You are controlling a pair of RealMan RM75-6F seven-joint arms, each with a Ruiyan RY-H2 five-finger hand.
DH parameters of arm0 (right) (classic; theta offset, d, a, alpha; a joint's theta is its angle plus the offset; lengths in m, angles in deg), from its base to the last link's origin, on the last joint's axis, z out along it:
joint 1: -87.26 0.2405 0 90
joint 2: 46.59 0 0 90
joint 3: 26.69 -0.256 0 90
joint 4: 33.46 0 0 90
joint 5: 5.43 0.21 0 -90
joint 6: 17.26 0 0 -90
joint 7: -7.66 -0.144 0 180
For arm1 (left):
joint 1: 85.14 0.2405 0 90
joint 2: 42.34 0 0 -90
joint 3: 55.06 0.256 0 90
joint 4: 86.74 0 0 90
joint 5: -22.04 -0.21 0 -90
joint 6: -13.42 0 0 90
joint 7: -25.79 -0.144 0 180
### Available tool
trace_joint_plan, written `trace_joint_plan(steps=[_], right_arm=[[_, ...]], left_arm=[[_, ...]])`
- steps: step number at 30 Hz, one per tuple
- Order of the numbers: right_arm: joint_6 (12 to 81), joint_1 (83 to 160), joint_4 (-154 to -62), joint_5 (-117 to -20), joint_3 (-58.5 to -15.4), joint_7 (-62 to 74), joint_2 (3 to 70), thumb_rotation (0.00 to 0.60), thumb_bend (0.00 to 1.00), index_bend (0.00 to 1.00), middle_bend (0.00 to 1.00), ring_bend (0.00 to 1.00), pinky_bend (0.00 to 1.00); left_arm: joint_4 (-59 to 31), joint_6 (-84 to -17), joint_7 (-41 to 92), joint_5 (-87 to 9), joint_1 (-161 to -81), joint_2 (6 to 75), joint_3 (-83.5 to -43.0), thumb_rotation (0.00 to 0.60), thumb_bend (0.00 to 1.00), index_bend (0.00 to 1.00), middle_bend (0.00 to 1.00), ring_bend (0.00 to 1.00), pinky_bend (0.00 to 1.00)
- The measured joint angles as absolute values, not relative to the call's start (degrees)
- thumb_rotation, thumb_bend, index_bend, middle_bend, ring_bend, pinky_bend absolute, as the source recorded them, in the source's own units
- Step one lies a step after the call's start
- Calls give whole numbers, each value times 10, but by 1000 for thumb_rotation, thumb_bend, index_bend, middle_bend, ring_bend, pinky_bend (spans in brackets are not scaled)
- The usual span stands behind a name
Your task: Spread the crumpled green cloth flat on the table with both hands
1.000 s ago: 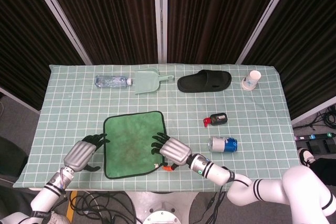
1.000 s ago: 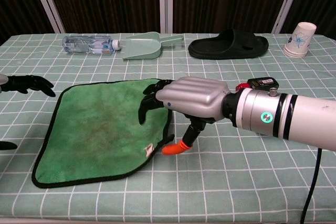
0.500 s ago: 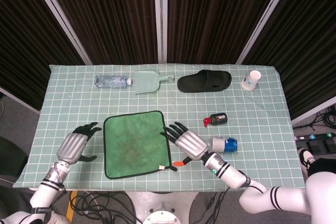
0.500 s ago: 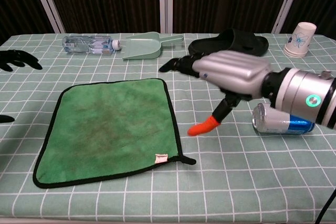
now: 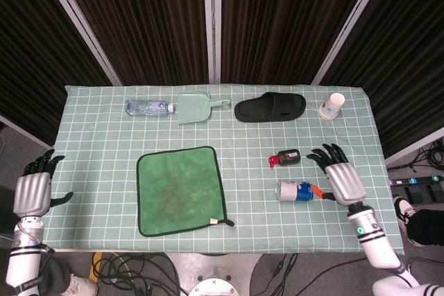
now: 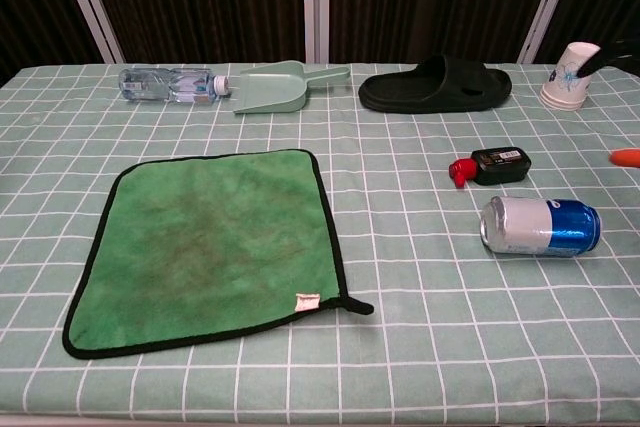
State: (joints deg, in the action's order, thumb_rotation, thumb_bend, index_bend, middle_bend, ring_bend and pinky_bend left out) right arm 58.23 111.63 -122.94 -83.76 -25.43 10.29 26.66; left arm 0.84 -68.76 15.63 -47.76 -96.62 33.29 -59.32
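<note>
Green cloth: we find it lying flat and squared on the near-left part of the table, dark hem showing all round, a small label and loop at its near-right corner. We judge the spreading done.
Left hand: off the table's left edge, well apart from the cloth; fingers apart, holding nothing.
Right hand: over the right side of the table, fingers apart, holding nothing; its orange-tipped thumb is held well above the table.
Blue can: on its side, right of the cloth, near the right hand.
Risk, can: we judge a careless sweep of the right hand could nudge the can, which would roll because it lies on its side.
Risk, cloth: we judge any return pass across the hem could drag a corner and wrinkle it, since nothing weighs the cloth down.
Small black item with red cap: between the cloth and the right hand; what it is we cannot tell.
Far row, left to right: water bottle on its side, green dustpan, black slipper, paper cup.
Table: covered in a pale green cloth with a white grid.
Room: dark curtains with pale uprights behind the table; cables on the floor near us.
</note>
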Motion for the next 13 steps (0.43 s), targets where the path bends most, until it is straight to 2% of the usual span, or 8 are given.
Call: trace_joint_plan(steps=[6, 13], right_arm=[[643, 1047, -1232, -841, -239, 47, 233, 583, 119, 152, 112, 0, 0], [701, 983, -1237, -859, -229, 11, 203, 525, 120, 150, 111, 0, 0]], left_arm=[[50, -733, 136, -518, -934, 318, -568, 600, 121, 266, 196, 172, 209], [108, -763, 109, -557, -906, 294, -545, 600, 121, 266, 196, 172, 206]])
